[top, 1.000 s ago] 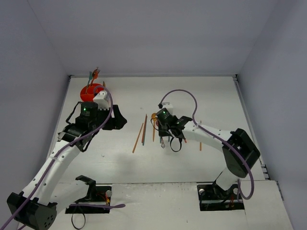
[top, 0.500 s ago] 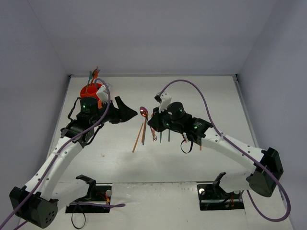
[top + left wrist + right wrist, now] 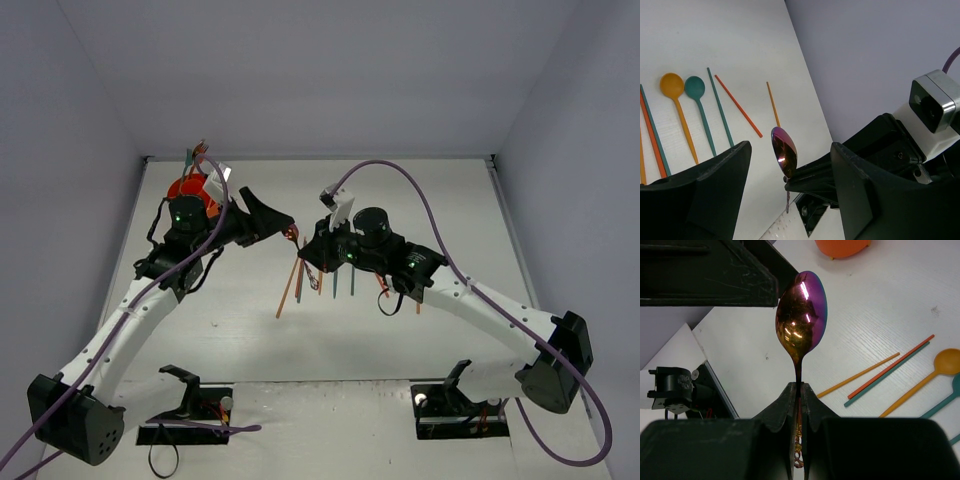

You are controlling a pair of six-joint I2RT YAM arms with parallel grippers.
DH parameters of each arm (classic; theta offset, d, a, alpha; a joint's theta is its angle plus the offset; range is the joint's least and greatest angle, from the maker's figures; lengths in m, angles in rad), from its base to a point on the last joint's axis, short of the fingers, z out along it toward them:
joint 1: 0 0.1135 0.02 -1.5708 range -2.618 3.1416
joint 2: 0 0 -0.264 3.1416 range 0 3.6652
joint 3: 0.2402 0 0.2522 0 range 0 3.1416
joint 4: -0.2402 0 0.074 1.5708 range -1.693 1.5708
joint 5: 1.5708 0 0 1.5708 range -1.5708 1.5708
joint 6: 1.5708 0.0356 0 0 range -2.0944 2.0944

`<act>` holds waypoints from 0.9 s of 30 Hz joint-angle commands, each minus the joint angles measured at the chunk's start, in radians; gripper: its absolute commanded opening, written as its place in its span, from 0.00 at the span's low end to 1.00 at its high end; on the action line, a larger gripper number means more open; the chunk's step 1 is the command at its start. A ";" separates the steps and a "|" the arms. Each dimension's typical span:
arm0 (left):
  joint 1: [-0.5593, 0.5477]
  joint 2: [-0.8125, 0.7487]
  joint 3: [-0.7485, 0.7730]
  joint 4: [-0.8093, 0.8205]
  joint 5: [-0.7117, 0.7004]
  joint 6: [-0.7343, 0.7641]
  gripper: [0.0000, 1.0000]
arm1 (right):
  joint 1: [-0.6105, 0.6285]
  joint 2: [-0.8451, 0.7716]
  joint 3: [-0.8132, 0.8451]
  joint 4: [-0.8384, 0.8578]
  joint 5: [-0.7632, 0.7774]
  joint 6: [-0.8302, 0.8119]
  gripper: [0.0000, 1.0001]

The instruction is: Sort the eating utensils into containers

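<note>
An iridescent purple-gold spoon [image 3: 801,312] is held slantwise above the table [image 3: 450,200] by the right gripper [image 3: 799,387]. The gripper's fingers are pressed together on the upper part of the handle, and the bowl stands free above them.

The left gripper [image 3: 790,149] is spread wide, and nothing is held in it. In the left wrist view the bowl of the spoon is seen in the gap between its two fingers [image 3: 715,185]. Whether either finger touches the spoon cannot be told, though in the right wrist view one of them appears just beside the bowl.

In the top view the two grippers meet above the middle of the table, left of centre. The orange-red cup [image 3: 188,190] stands at the far left of the table, behind the left arm and well apart from the spoon. A few utensil handles [image 3: 195,156] in teal and orange stick up out of it. Which compartment they are in cannot be seen.

More utensils lie flat on the table below the grippers. An orange spoon [image 3: 672,85] and a teal spoon [image 3: 694,86] lie side by side. Just beside them is a teal chopstick [image 3: 720,107], then an orange chopstick [image 3: 738,106], and a gold chopstick [image 3: 773,105] lies a little apart.
</note>
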 commanded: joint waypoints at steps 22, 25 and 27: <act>-0.004 -0.004 -0.001 0.107 0.036 -0.069 0.12 | 0.002 -0.014 0.053 0.152 -0.034 0.009 0.00; -0.004 -0.006 -0.002 0.117 0.031 -0.070 0.01 | 0.002 -0.008 0.052 0.156 -0.038 0.008 0.00; -0.004 -0.007 -0.002 0.122 0.025 -0.071 0.00 | 0.003 -0.002 0.051 0.157 -0.038 0.010 0.01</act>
